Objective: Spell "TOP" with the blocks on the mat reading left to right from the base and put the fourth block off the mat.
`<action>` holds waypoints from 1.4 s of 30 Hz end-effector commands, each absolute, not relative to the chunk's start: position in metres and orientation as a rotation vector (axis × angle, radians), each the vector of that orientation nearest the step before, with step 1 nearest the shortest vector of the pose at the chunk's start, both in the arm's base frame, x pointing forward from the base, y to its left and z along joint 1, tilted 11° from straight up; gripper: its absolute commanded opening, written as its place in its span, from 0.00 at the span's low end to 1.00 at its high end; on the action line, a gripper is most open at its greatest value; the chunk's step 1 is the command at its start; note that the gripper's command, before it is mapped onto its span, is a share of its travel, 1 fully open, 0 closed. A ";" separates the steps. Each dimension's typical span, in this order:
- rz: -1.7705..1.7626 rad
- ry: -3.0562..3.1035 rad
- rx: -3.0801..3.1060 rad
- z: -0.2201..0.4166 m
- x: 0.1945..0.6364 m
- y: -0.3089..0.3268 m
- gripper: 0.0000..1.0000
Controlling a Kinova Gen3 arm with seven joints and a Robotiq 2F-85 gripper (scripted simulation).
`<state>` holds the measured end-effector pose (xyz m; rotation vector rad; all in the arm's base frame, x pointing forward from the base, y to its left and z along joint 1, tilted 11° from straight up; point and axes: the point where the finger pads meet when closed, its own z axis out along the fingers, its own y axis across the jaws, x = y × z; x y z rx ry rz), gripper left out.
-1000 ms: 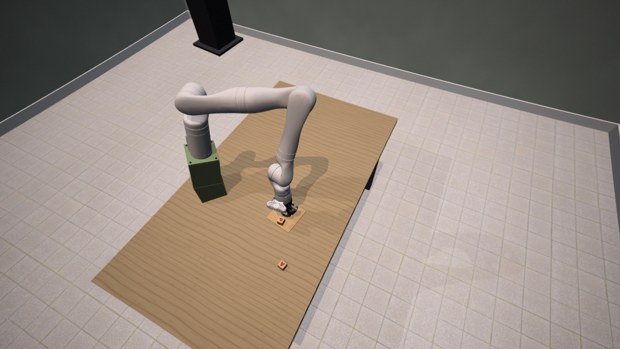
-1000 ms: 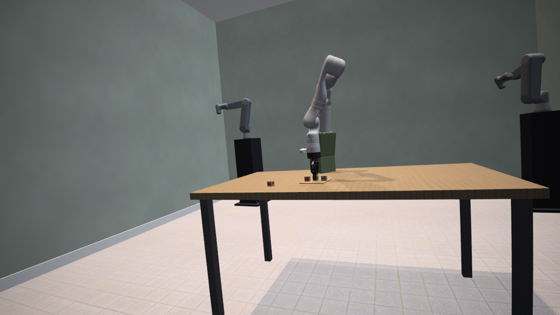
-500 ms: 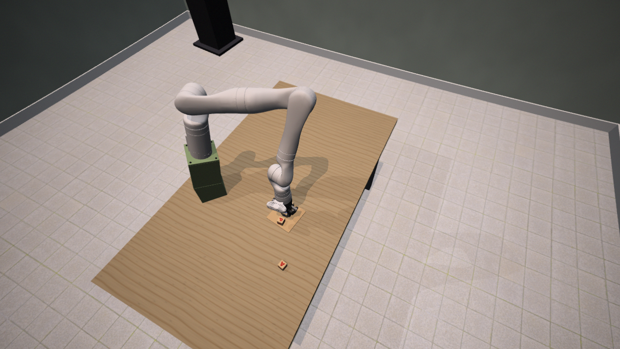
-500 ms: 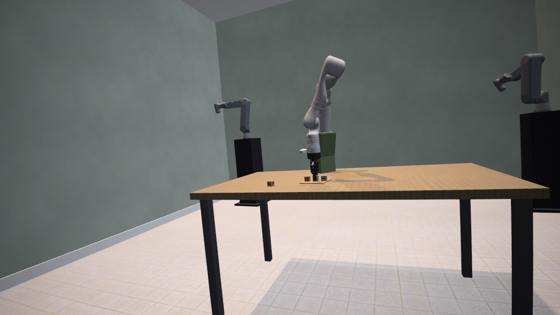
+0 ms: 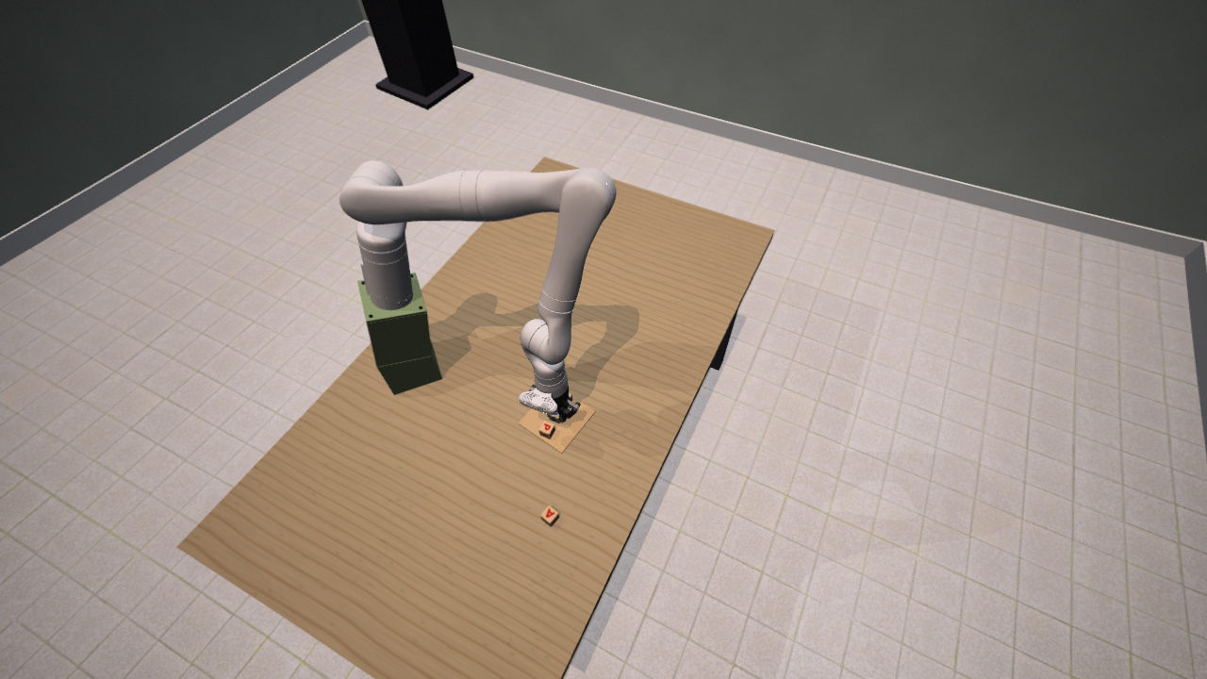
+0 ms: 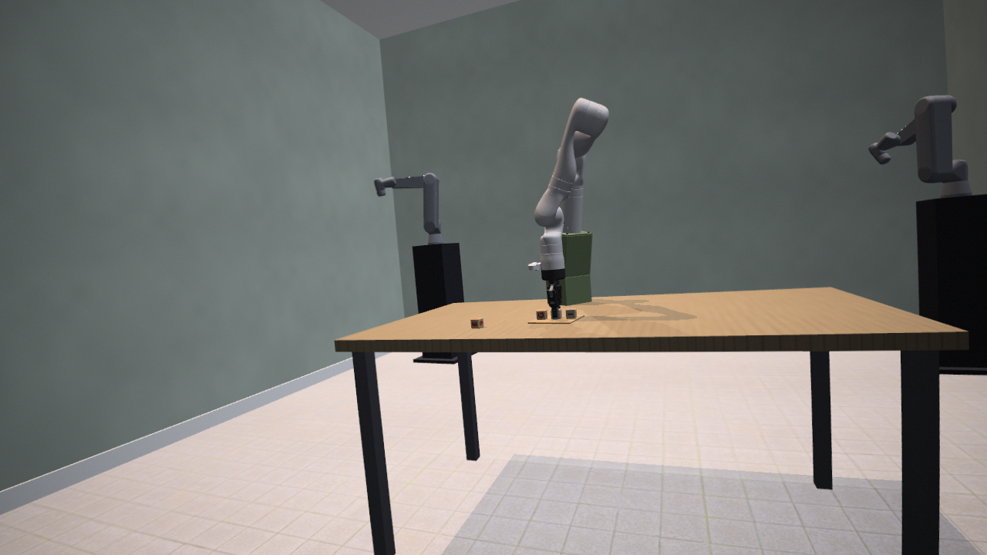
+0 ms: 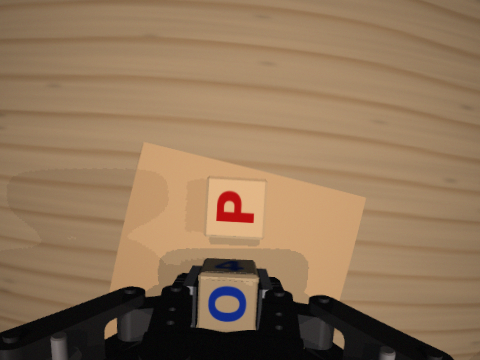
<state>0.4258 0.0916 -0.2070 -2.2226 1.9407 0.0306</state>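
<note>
Across the bench [image 5: 379,523] [image 6: 690,317] [image 7: 240,75], top view: wavy wood grain, one thin tan square mat [image 5: 575,426] [image 6: 548,322] [image 7: 310,225] lying flat on it, and there's the smooth pale arm [image 5: 506,193] [image 6: 579,124] curving over from its boxy green pedestal [image 5: 401,346] [image 6: 578,262]!
P block, top view: a wooden cube, red letter up, sitting on the mat [the fingers crowd in just beside it].
A block [image 5: 549,515] [image 6: 476,323], top view: red letter up, out on the bench, well apart from the mat.
Blocks, exterior view: count them, four! Three line up at the mat, the P block [image 5: 547,430] [image 6: 541,314] [image 7: 235,207] at one end, the O block [image 7: 227,310] in the middle, an end block [image 6: 570,314] at the other, its top letter too small to read; the fourth is the A block.
Grey arms, exterior view: two in the background, each on a black stand.
Fingers [image 5: 563,413] [image 6: 554,297], wrist view: two, black and jointed, about a third open and snug on both sides of the O block!
Letters, wrist view: blue O on top with a blue 4 on the side; red P lies sideways in this view, just beyond, its block apart from the O block.
</note>
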 end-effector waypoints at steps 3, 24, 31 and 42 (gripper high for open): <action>0.029 1.940 -2.222 -0.206 0.426 0.092 0.26; 0.029 1.940 -2.222 -0.206 0.426 0.092 0.34; 0.029 1.940 -2.222 -0.206 0.426 0.092 0.42; 0.029 1.940 -2.222 -0.206 0.426 0.092 0.46</action>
